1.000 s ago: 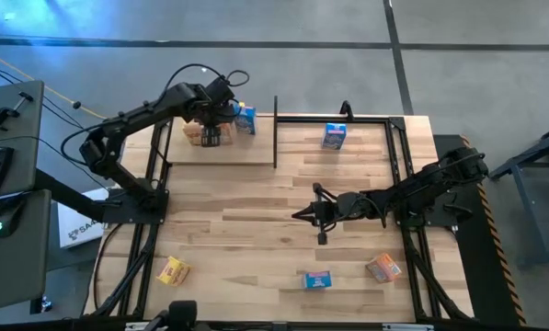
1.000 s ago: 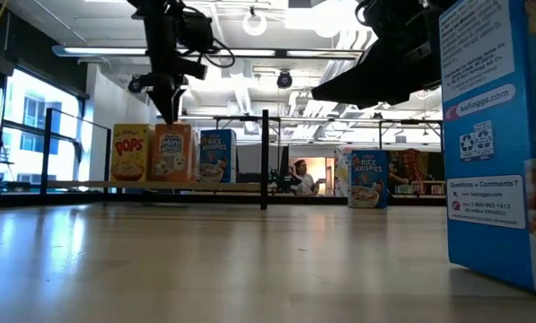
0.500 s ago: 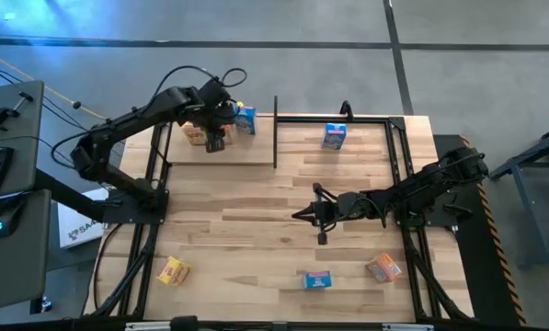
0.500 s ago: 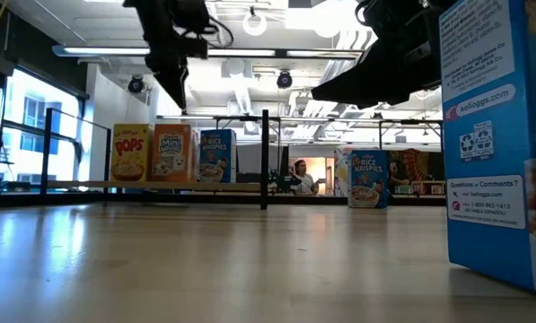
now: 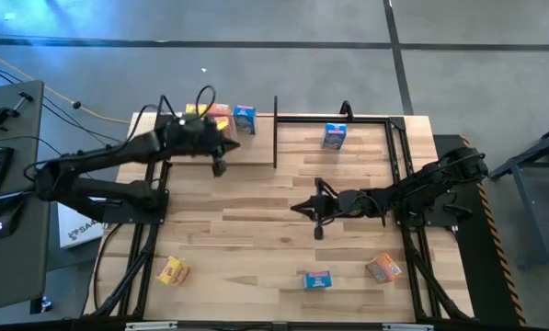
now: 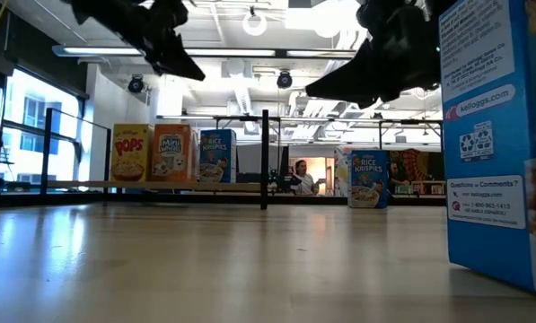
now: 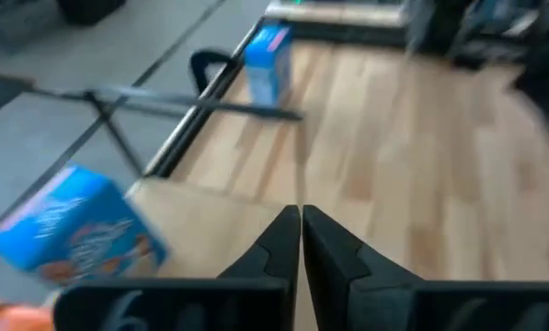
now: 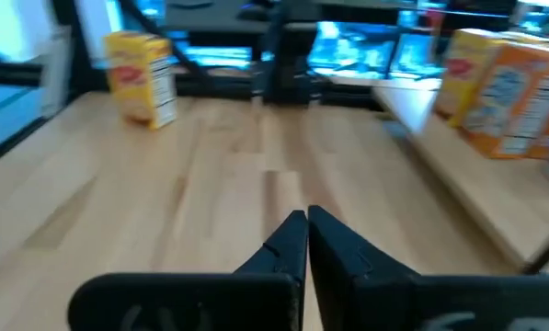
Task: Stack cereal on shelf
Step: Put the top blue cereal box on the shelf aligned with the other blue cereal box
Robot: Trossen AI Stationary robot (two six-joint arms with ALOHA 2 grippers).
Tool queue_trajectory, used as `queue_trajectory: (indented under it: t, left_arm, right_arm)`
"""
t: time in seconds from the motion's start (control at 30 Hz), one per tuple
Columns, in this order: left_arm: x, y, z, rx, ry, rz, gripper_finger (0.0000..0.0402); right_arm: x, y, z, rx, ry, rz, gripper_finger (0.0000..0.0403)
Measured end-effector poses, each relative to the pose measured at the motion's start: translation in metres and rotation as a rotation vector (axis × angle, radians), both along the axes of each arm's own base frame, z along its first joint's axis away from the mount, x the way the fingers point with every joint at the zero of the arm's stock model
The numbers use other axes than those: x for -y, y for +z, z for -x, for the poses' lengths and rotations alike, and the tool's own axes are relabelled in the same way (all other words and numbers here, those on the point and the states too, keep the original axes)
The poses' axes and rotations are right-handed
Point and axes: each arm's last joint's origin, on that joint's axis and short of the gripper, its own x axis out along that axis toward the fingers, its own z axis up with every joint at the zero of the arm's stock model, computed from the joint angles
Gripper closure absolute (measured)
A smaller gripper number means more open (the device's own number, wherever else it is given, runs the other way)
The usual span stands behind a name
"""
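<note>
Cereal boxes stand in two rows on the shelf (image 5: 196,152) at about eleven o'clock on the tabletop (image 5: 256,221) in the high view: two yellow boxes (image 5: 193,110), two orange boxes (image 5: 221,116) and a blue box (image 5: 245,118). The left hand (image 5: 218,167) hangs over the shelf's near edge, fingers pinched together and holding nothing. The right hand (image 5: 317,230) sits near the tabletop's centre, likewise closed and empty. A second blue box (image 5: 334,135) stands at one o'clock, off the shelf. Along the six o'clock edge lie a yellow box (image 5: 172,270) at seven, a blue one (image 5: 316,279) at six and an orange one (image 5: 383,268) at five.

Low view: the Pops box (image 6: 129,152), the Mini-Wheats box (image 6: 171,152) and a Rice Krispies box (image 6: 217,155) stand upright side by side on the shelf board (image 6: 160,186), left of a black post (image 6: 265,159). Another Rice Krispies box (image 6: 369,178) stands beyond the post. A large blue box (image 6: 496,135) fills the three o'clock side. A person (image 6: 299,177) shows far behind.

Left wrist view: the fingers (image 7: 276,244) meet tip to tip above the shelf board, with a blue box (image 7: 76,230) close by and another blue box (image 7: 268,62) farther off.

Right wrist view: the fingers (image 8: 288,241) are closed with nothing between them; a yellow box (image 8: 142,76) stands ahead, and orange and yellow boxes (image 8: 508,87) stand on the shelf.
</note>
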Motion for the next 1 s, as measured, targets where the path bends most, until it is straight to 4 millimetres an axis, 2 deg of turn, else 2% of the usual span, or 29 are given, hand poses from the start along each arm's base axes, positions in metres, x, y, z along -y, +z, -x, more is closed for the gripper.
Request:
queue_trajectory:
  t: [0.13,0.33,0.47,0.57,0.67,0.8,0.9,1.0]
  left_arm:
    - [0.016,-0.014,0.001,0.153,-0.039,0.014,0.04]
    - [0.03,-0.04,0.01,0.284,-0.079,0.006,0.0401]
    - [0.033,-0.058,0.02,0.325,-0.073,0.01,0.0401]
    - [0.035,-0.069,0.026,0.326,-0.075,0.002,0.0401]
    - [0.036,-0.076,0.03,0.321,-0.08,-0.013,0.0401]
    - [0.036,-0.085,0.032,0.302,-0.08,-0.009,0.0401]
    - [0.037,-0.09,0.034,0.285,-0.081,-0.009,0.0401]
    - [0.037,-0.094,0.035,0.276,-0.077,0.001,0.0401]
  right_arm:
    - [0.003,0.005,-0.002,0.02,-0.097,0.0,0.0371]
    - [0.014,0.013,-0.003,-0.013,-0.235,-0.024,0.0299]
    - [0.028,0.025,-0.002,-0.113,-0.313,-0.062,0.0243]
    - [0.043,0.039,0.0,-0.257,-0.365,-0.029,0.0204]
    - [0.067,0.055,0.007,-0.466,-0.428,0.052,0.0174]
    - [0.107,0.071,0.017,-0.716,-0.455,0.102,0.0161]
    - [0.137,0.084,0.025,-0.795,-0.448,0.12,0.0159]
    - [0.165,0.097,0.033,-0.792,-0.441,0.11,0.0158]
